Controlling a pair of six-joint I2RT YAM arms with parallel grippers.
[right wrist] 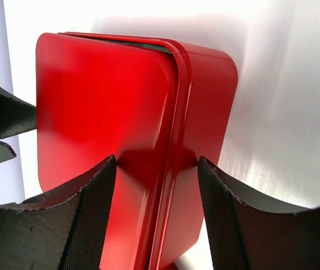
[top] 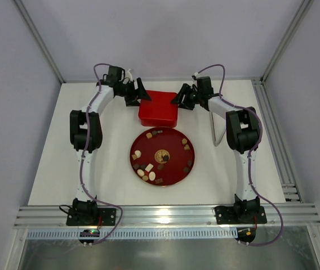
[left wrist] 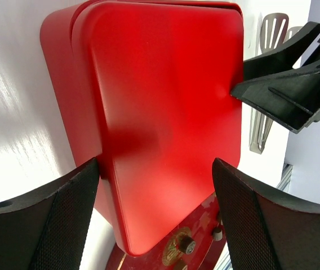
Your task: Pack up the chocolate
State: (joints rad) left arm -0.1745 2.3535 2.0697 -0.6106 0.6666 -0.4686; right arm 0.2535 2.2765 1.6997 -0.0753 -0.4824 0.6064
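Mesh-faced black finger pads [left wrist: 64,219] fill the bottom corners of both wrist views; between each pair lies one end of the red box [top: 158,115]. Left gripper [top: 136,93]: jaws spread wide, straddling the left end of the box from above; no pad is seen pressing on it, so treat this gripper as open and holding nothing. Right gripper [top: 182,97]: jaws parted, set across the right end so that the seam under the lid [right wrist: 103,112] runs between the pads; both pads meet the red faces, so it seems to grip the box. The opposed placement suits a two-handed lid removal, one arm steadying the base while the other raises the lid; this is a judgement from the pose alone. The lid sits slightly ajar; the box cannot receive anything yet.

The chocolate [top: 147,170] lies on the round red plate [top: 171,142], just nearer the arm bases than the box; most pieces sit toward the rim, thickest at the near-left, and one dark piece rests beside the gold emblem [top: 161,156]. No piece is in either gripper; packing appears not to have begun. A metal utensil [left wrist: 260,135] lies on the white table [top: 92,169] to the right of the box, beside the right arm.
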